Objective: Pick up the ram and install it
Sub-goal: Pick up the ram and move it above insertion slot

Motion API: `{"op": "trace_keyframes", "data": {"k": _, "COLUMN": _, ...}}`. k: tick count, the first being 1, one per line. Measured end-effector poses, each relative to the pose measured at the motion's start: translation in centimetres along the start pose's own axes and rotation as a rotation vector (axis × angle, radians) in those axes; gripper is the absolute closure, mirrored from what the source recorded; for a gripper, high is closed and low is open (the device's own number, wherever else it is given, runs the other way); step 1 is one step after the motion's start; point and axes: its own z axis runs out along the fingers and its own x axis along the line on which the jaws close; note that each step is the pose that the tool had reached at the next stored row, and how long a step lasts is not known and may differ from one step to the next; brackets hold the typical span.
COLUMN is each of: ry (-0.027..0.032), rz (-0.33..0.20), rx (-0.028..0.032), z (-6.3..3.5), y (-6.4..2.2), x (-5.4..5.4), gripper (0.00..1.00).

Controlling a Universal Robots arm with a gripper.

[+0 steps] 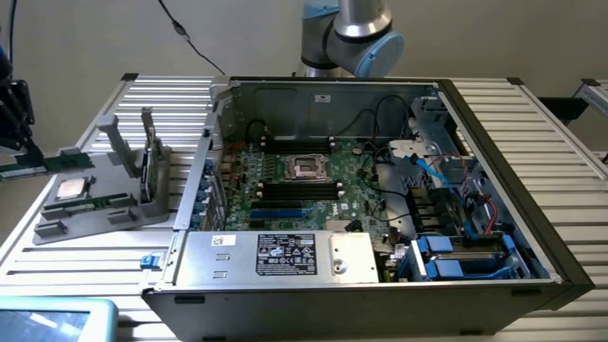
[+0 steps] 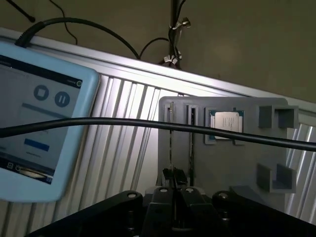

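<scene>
Ribbed metal bench [image 1: 76, 263] lies below our gripper [image 2: 173, 190]; its jaws pinch the ram [image 1: 17, 172], long axis level, while the motherboard slots [image 1: 299, 189] sit well away from the jaws, beyond the grey fixture [image 1: 105, 214].

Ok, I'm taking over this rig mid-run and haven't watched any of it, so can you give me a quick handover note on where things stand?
Gripper: fingers drawn together. It sits at the exterior view's left edge, above the table, and appears to hold the ram lying level.
Grey fixture: beside the gripper, carrying the silver processor and another green stick.
Done: ram picked up and clear of the fixture.
Left: installing. The ram is far from the open case, and the motherboard's black slots show no stick.
</scene>
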Motion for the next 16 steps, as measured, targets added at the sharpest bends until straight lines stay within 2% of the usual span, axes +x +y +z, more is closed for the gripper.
{"op": "trace_keyframes", "data": {"k": 8, "ry": -0.0002, "rz": 0.0, "rx": 0.0, "z": -0.03, "y": 0.0, "x": 0.0, "gripper": 0.89}}
{"op": "trace_keyframes", "data": {"k": 10, "ry": -0.0001, "rz": 0.001, "rx": -0.0005, "z": -0.3, "y": 0.02, "x": 0.0, "gripper": 0.89}}
{"op": "trace_keyframes", "data": {"k": 12, "ry": -0.0002, "rz": 0.001, "rx": -0.0007, "z": -0.83, "y": 0.05, "x": 0.0, "gripper": 0.89}}
{"op": "trace_keyframes", "data": {"k": 16, "ry": -0.0004, "rz": 0.002, "rx": -0.0006, "z": -2.63, "y": 0.14, "x": 0.1, "gripper": 0.89}}
